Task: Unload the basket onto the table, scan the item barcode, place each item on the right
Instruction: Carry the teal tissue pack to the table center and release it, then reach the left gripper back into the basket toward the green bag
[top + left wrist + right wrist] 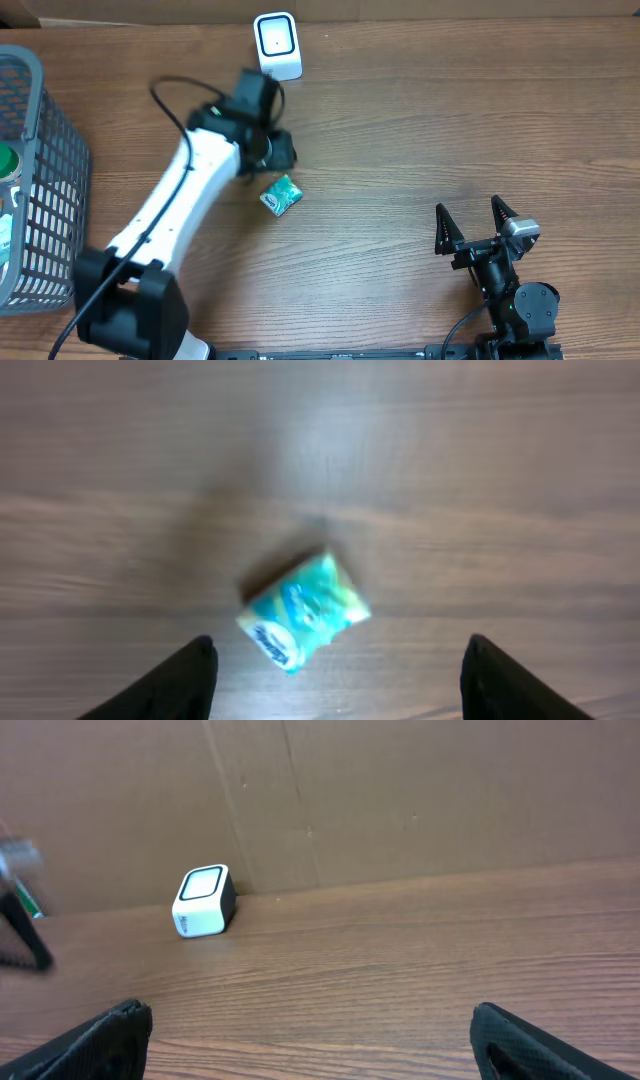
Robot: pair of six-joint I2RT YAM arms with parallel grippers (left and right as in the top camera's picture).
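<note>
L fingers [182,682] apart above pkt [303,610]

Mock shop checkout — scanner [277,44], shopping basket [45,190], cardboard backdrop [420,800].

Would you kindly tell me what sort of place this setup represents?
Probably a mock shop checkout on a lab table: a white scanner at the back, a grey basket with goods at the left, and a small packet lying on the wood.

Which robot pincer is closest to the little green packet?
The left pincer: it hangs open right by the green packet. The right pincer sits far away, wide open and empty.
</note>
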